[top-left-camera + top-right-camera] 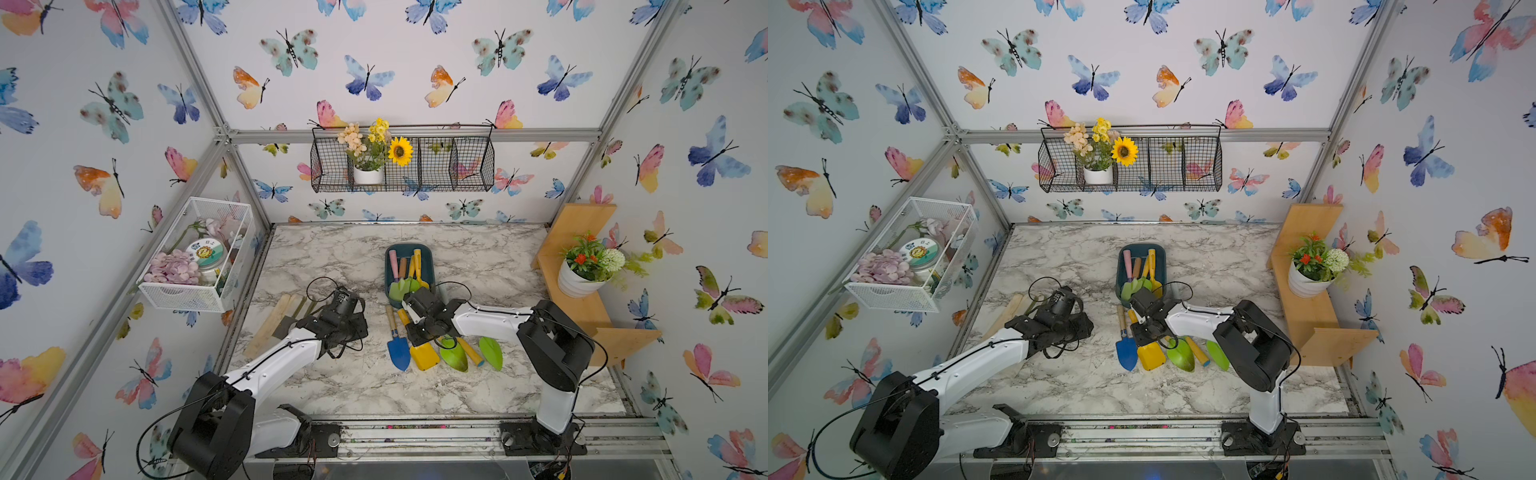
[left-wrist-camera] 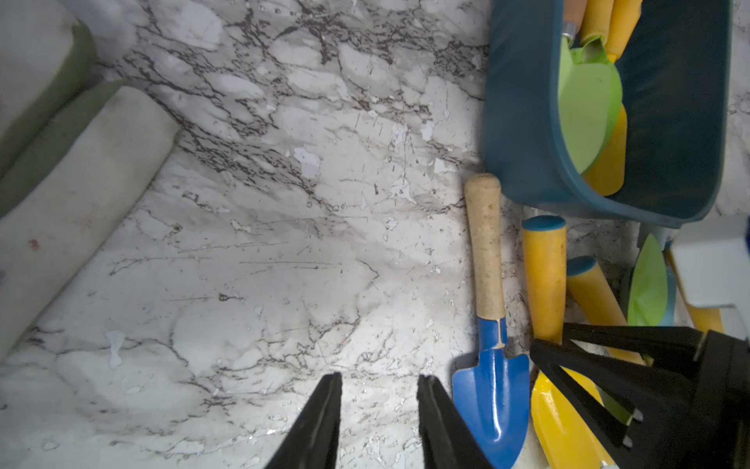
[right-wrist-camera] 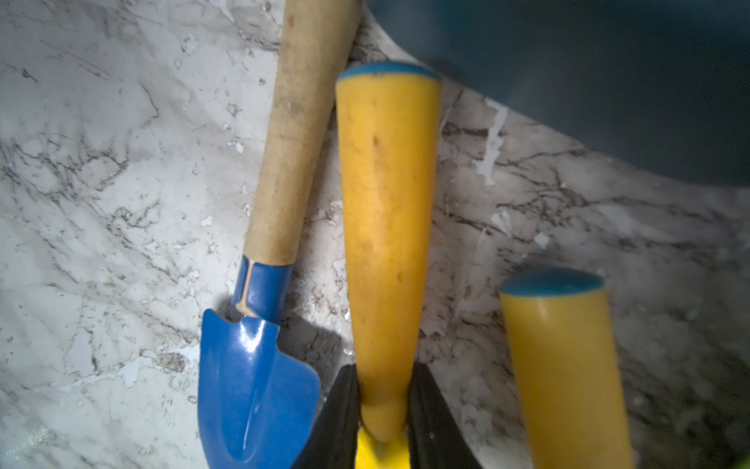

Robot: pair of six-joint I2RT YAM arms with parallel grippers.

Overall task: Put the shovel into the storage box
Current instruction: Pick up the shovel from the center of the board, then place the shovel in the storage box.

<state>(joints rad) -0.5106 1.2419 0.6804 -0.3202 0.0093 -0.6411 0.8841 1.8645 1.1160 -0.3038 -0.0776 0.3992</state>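
Two sets of fingers [image 2: 320, 422] low over the marble table [image 1: 332, 386]. On the left gripper [image 2: 379, 377]: spread apart above bare stone, gripping nothing. On the right gripper [image 3: 383, 367]: clamped on the thin neck of the yellow shovel [image 3: 387, 203], lying on the marble outside the storage box [image 1: 388, 270]. Just beside it, a blue shovel [image 3: 255, 385]. Farther back, just past the handle tips, the box, several tools [image 1: 409, 270] inside.
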